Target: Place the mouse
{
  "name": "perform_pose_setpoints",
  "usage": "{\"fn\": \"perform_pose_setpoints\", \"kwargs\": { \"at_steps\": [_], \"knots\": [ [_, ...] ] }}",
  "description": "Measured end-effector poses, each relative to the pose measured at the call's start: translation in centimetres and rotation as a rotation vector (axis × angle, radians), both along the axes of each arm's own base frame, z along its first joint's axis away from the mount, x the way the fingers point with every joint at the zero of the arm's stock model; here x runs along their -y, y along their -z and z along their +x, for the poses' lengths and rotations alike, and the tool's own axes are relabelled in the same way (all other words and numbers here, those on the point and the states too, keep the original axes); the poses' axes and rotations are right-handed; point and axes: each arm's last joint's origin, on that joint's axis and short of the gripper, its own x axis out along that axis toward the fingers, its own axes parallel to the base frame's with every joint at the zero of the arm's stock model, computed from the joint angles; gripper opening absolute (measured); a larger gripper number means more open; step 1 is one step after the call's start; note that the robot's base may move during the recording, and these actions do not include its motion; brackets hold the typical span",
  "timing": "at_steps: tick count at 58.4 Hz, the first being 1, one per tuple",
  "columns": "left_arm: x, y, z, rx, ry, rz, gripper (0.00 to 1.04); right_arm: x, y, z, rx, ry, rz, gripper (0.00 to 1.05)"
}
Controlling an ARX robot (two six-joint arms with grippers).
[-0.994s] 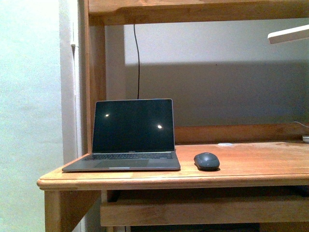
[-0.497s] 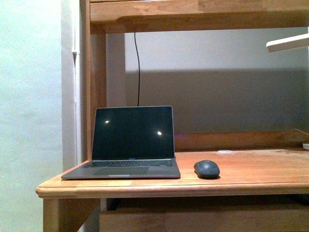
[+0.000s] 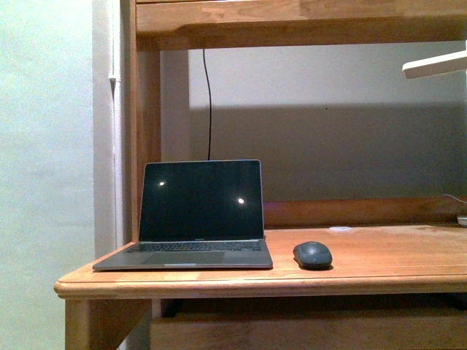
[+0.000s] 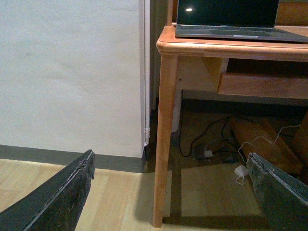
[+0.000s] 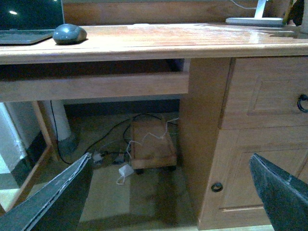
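The dark grey mouse (image 3: 312,255) lies on the wooden desk (image 3: 379,255), just right of the open laptop (image 3: 197,211). It also shows in the right wrist view (image 5: 69,33) near the desk's front edge. Neither gripper shows in the front view. My left gripper (image 4: 171,190) is open and empty, low in front of the desk's left leg (image 4: 163,144). My right gripper (image 5: 171,192) is open and empty, low in front of the desk's drawer cabinet (image 5: 260,134), well below and away from the mouse.
A small flat white disc (image 3: 340,229) lies at the back of the desk. A white lamp base (image 5: 254,20) stands on the desk at the right. Cables and a white charger (image 5: 126,172) lie on the floor under the desk. A wall (image 4: 72,72) stands left of the desk.
The front view shifted between one second and half a second ago, so the desk now sits lower in the picture. Nothing has moved since. The mouse stays beside the laptop.
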Motion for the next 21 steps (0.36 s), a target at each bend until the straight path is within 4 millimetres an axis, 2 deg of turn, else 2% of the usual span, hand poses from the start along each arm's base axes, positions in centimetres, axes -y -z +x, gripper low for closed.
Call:
{"fn": "perform_pose_setpoints", "kwargs": {
  "at_steps": [21],
  "knots": [
    [0.0, 0.0, 0.0, 0.0, 0.0, 0.0, 0.97, 0.0, 0.0, 0.0, 0.0, 0.0, 0.0, 0.97]
  ]
}}
